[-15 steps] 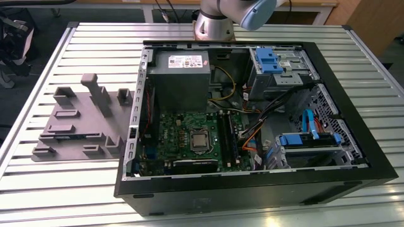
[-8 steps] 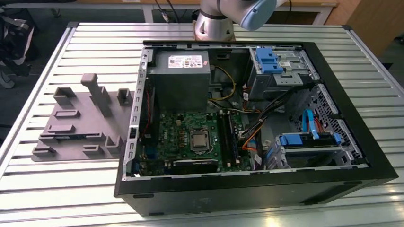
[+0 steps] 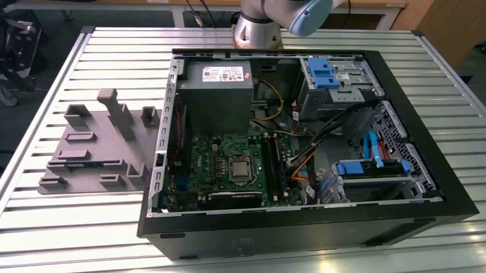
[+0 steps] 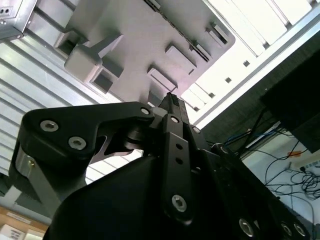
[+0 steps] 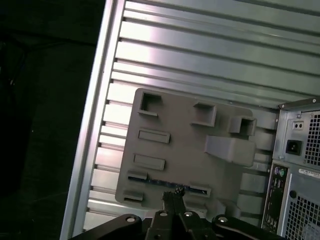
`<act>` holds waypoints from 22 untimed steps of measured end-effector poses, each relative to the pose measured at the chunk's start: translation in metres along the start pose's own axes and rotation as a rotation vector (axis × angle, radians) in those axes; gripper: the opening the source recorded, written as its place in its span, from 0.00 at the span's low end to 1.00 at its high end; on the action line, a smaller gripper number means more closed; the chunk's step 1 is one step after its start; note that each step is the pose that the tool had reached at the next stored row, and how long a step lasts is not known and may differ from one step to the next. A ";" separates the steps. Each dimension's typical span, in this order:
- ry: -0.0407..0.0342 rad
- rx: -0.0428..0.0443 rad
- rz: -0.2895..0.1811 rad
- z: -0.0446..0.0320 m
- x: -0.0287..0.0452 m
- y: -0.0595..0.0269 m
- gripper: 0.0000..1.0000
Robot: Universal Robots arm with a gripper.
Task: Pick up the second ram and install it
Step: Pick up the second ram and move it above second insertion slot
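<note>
The second ram (image 5: 162,183) stands on edge in a long slot near one border of the grey holder (image 5: 175,150), which lies on the slatted tabletop (image 3: 45,216) at the exterior view's left, just beside the open computer case (image 3: 304,227). Only a thin dark-blue strip of it shows. It is probably light and stiff but fragile (chips and contacts dislike pressure), so it is best pinched across its flat faces near mid-length. The claw (image 5: 173,196) hangs above the holder with its fingers together, holding nothing, clear of the stick.
</note>
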State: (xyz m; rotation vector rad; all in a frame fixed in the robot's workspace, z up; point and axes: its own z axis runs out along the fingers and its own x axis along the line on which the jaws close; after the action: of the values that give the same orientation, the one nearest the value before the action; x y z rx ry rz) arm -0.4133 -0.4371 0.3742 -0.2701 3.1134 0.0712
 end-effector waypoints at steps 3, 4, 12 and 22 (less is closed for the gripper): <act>0.0020 -0.0008 -0.045 0.0003 0.0002 0.0000 0.11; 0.0026 -0.0011 -0.058 0.0004 0.0003 0.0000 0.11; 0.0047 -0.0021 -0.106 0.0005 0.0017 0.0002 0.11; 0.0047 -0.0021 -0.108 0.0005 0.0018 0.0002 0.11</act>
State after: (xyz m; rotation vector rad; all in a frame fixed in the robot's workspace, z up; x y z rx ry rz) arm -0.4151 -0.4372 0.3736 -0.4376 3.0967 0.0724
